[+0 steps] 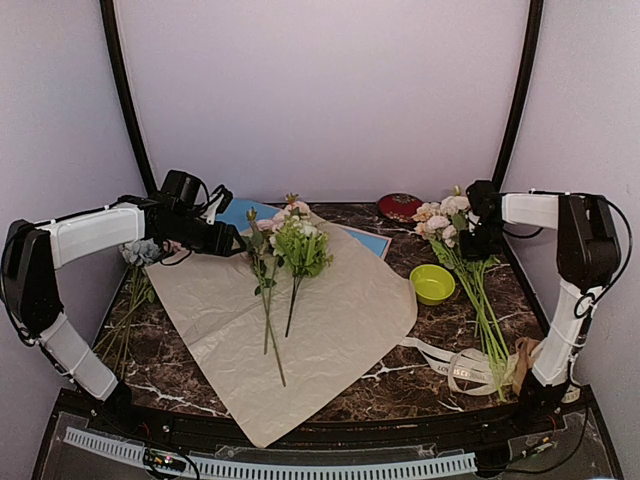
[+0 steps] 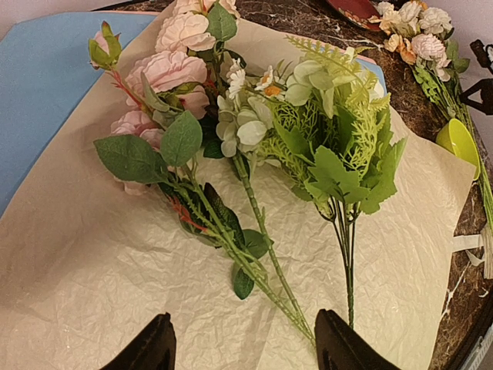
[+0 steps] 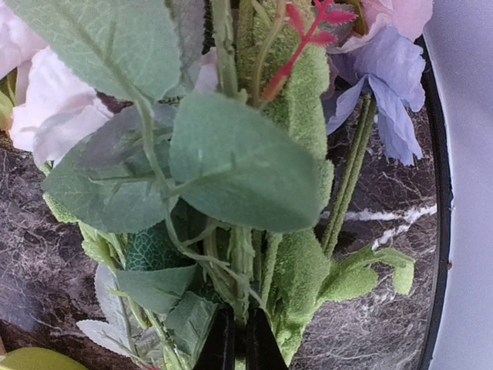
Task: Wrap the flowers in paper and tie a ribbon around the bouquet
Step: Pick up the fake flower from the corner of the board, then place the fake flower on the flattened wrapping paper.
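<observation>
Two arms at work on a bouquet: the right gripper [image 3: 239, 333] is pinched fully shut on a single thin green stem of a second bunch [image 1: 445, 225]. It grips low under the leaves, with pale pink blooms fanned out ahead of its fingertips and the marble table [image 3: 377, 308] just beneath. The step in hand appears to be bringing this stem across to join the flowers [image 2: 250, 135], which lie on the paper [image 2: 92, 277] well off to the gripper's left. To do it well, the lift should probably go straight up before any sideways travel. The bunch's long stems trail back behind the gripper and cross the ribbon [image 1: 450, 362], which could be dragged along, and a green bowl [image 1: 432, 283] sits close beside those stems. The bite looks narrow, taking only one stem, so a slow carry would keep the heavy heads from swinging or slipping. It would be best to lay the stem with its blooms level with those already down and running the same way. The left gripper [image 2: 243, 343] hangs over the paper with its fingers spread wide, holding and touching nothing. The flowers lie directly ahead of it, their stems running back toward the gap between its fingers, the pink heads farthest away. It is best kept clear until the paper needs steadying.
</observation>
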`<action>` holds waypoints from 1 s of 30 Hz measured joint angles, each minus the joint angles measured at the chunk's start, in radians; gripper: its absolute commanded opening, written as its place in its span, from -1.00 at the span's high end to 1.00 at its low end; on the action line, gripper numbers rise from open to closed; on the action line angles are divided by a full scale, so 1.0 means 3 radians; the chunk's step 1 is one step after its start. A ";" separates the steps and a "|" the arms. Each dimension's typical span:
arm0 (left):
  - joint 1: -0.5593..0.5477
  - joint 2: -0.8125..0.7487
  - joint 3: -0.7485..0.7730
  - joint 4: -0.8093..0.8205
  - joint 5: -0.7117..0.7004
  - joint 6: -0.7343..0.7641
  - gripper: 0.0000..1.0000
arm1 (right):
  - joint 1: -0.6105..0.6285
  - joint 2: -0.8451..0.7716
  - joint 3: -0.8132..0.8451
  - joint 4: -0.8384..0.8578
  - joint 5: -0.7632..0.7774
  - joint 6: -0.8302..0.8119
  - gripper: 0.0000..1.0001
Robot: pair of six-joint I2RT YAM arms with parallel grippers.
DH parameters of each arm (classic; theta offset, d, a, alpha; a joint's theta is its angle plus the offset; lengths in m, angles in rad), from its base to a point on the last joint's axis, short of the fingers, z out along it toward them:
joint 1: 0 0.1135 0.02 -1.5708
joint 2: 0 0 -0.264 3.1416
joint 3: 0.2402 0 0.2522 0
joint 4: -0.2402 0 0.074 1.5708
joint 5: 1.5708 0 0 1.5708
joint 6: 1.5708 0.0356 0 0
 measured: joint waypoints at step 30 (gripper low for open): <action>0.0005 0.0000 0.0000 0.0000 -0.0017 0.0009 -0.26 | 0.1795 -0.1751 -0.0375 0.1971 -0.0565 0.1045 1.00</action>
